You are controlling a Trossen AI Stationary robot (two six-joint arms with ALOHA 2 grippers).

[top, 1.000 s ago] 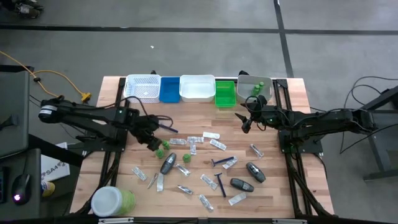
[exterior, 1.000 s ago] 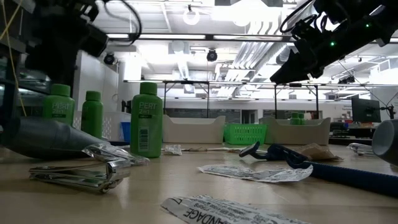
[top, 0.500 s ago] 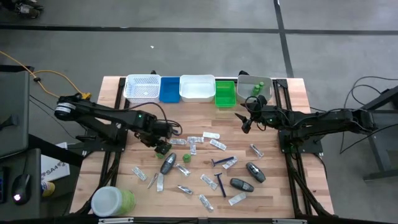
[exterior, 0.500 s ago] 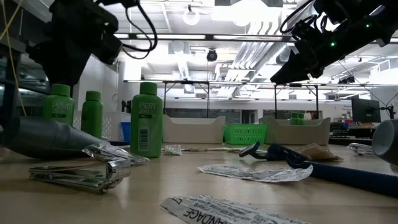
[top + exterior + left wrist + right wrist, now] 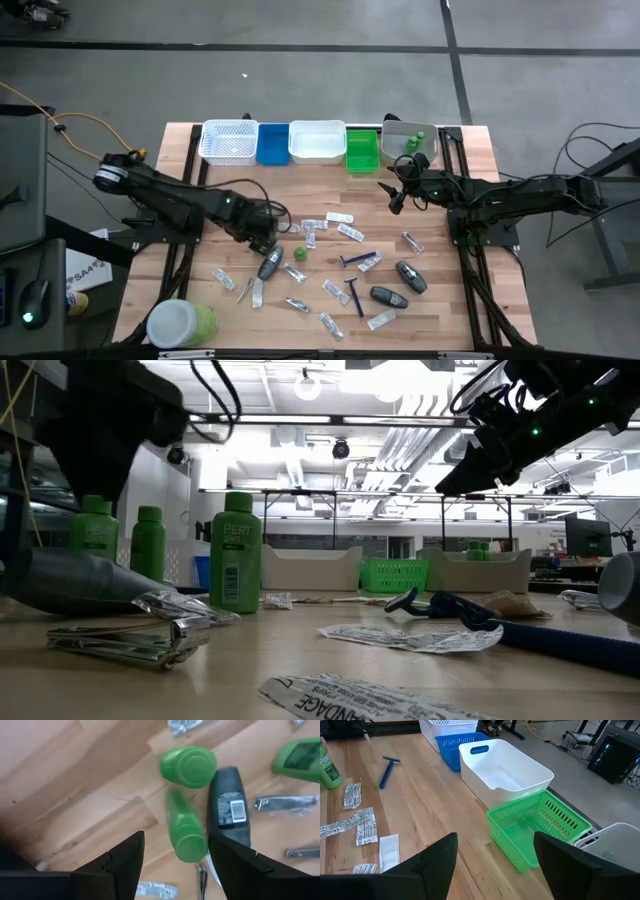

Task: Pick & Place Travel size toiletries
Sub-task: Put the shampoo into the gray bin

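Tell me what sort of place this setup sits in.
Most likely a robotics lab or workshop in a large open industrial hall. The wooden table stands on a bare concrete floor, cables trail beside it, and the low view shows exposed ceiling ducts and strip lighting behind.

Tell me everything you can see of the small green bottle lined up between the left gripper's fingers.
The small green bottle is glossy green plastic with a round cap, standing upright on the wooden table, cap end toward the wrist camera. A second green bottle sits just beyond it, and a dark grey tube with a barcode label lies alongside, close or touching. The left gripper is open above it, not gripping.
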